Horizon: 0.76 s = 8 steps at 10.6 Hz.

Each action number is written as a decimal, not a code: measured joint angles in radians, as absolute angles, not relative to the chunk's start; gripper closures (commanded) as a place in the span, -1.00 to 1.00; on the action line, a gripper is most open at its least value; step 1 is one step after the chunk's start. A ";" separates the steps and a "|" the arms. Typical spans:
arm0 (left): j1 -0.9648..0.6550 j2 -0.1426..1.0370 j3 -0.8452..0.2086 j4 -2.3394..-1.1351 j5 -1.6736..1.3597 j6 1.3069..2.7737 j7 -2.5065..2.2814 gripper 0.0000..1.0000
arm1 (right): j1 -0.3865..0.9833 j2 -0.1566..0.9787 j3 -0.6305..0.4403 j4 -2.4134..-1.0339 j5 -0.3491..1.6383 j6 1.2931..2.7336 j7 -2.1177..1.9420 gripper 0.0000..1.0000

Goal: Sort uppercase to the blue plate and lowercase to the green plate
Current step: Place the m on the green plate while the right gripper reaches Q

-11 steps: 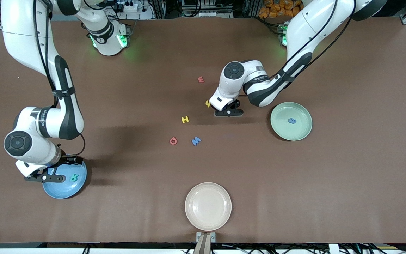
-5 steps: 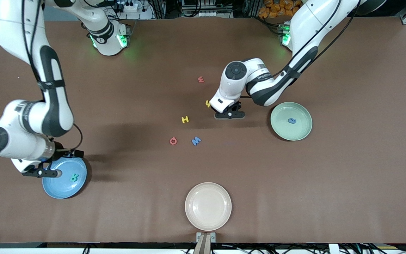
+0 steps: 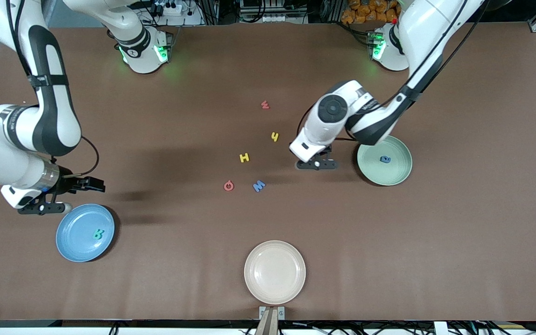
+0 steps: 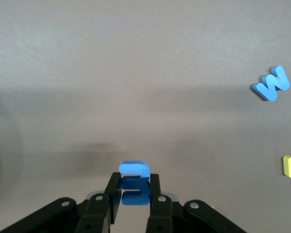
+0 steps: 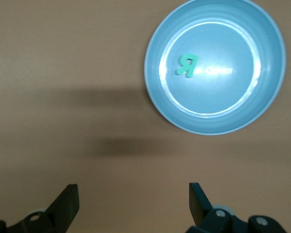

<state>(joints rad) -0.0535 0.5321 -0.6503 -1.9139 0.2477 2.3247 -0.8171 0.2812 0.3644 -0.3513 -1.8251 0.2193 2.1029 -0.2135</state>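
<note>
— Where is the left gripper (image 3: pixel 317 164)?

— Up over the brown table (image 3: pixel 458 232), just beside the green plate (image 3: pixel 396 174). Its fingers (image 4: pixel 155 201) pinch a blue three-pronged letter (image 4: pixel 134 183). A rounded blue letter (image 3: pixel 385 159) lies in that plate.

— And the right gripper (image 3: pixel 42 208)?

— It hangs over bare table beside the blue plate (image 3: pixel 75 242), wide open, holding nothing. The teal R (image 3: pixel 98 234) lies in that plate.

— What is left on the table?

— The yellow H (image 3: pixel 244 157), red ring letter (image 3: pixel 229 186) and blue M (image 3: pixel 259 186) lie near each other mid-table. The yellow h (image 3: pixel 275 137) and small red w (image 3: pixel 265 104) lie farther from the front camera. The cream plate (image 3: pixel 275 293) sits nearest it.
</note>
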 measured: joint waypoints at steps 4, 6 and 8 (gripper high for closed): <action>-0.054 0.414 -0.540 -1.914 0.097 2.218 -0.598 0.67 | 0.410 0.367 -0.343 -1.845 0.221 2.127 -0.135 -1.00; -0.056 0.379 -0.469 -1.921 0.078 2.164 -0.505 0.68 | 0.479 0.367 -0.341 -1.845 0.224 2.131 -0.074 -1.00; -0.055 0.363 -0.415 -1.957 0.045 2.154 -0.413 0.74 | 0.535 0.370 -0.338 -1.847 0.269 2.159 -0.051 -1.00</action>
